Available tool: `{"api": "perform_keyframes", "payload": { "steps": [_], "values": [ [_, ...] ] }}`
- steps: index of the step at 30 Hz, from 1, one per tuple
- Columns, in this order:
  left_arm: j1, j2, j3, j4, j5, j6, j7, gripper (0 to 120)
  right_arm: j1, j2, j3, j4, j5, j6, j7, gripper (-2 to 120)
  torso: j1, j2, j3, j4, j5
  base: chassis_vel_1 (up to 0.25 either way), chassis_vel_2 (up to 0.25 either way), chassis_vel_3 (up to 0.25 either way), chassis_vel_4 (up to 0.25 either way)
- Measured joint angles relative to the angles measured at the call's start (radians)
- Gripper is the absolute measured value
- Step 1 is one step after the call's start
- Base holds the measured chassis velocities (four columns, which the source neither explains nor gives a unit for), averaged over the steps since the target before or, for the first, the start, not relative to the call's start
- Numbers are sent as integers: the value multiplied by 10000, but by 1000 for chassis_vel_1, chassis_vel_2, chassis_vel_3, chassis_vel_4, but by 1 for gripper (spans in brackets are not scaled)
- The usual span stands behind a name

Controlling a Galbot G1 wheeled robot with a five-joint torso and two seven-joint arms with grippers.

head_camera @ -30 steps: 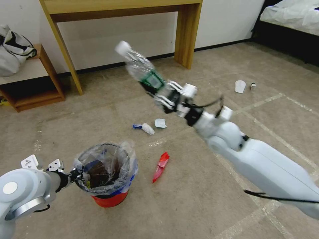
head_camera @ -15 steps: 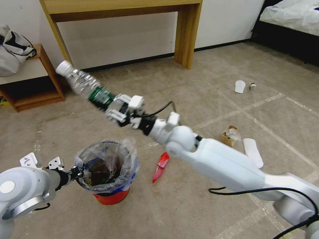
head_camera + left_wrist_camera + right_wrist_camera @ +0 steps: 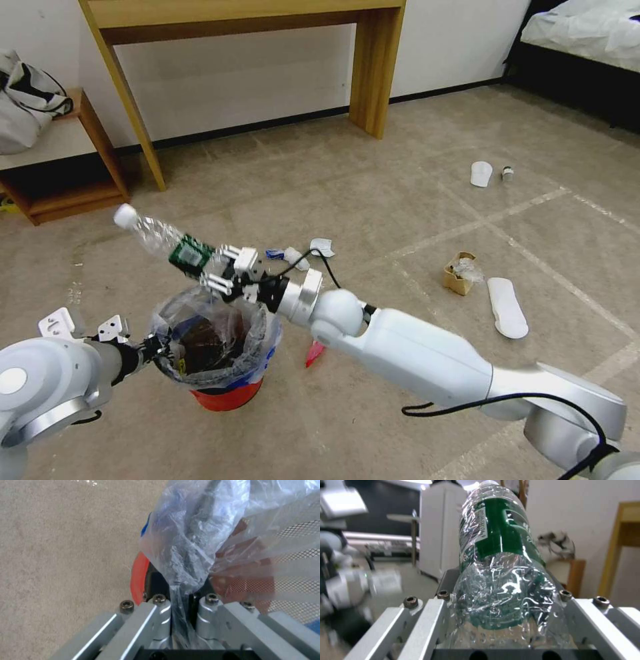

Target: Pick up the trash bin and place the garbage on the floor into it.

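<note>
Now the right hand (image 3: 215, 268) is above the far rim of the trash bin (image 3: 223, 393), and its fingers are pinched around the lower part of a clear bottle (image 3: 163, 241) with a green label. The bottle points up and to the robot's left, with its white cap at the far end, and it is in the air, not touching the bin. From the right wrist view the bottle (image 3: 500, 580) sits between the two fingers (image 3: 420, 620) of the right hand (image 3: 501, 630), with its crushed base close to the camera. The left hand (image 3: 152, 349) is at the left side of the bin, and its fingers are pressed together on the rim and on the crinkled plastic bag (image 3: 260, 313) that lines it. The left wrist view shows the bag (image 3: 186, 555) squeezed between the fingers (image 3: 161, 610) of the left hand (image 3: 181, 605), with the red wall of the bin (image 3: 138, 577) beside them. The bin hangs from the left hand, off the floor (image 3: 400, 200), and something brown lies inside it. A red wrapper (image 3: 312, 352) lies on the floor just beside the bin, partly behind the right arm. Some white crumpled papers (image 3: 297, 257) lie farther away. To the right there are a brown paper bag (image 3: 459, 273) and a white slipper (image 3: 507, 307) near each other.
</note>
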Motion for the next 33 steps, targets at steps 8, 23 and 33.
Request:
{"api": "perform_keyframes", "payload": {
  "steps": [8,23,33],
  "values": [
    [29,17,36,65,511,-201,-31,4,1095,-2264,-765,519,111,169,-170,35,1,0,0,-4,1,0,0,0,0],
    [20,60,69,63,761,-128,0,4,4474,-4182,-3321,2261,1513,17,-627,35,-1,0,0,-3,1,0,0,0,0],
    [-5,44,86,1,1206,-84,105,4,6314,-3518,-4498,1988,1305,-305,-1145,35,0,0,0,1,-2,0,0,0,0]
  ]
}}
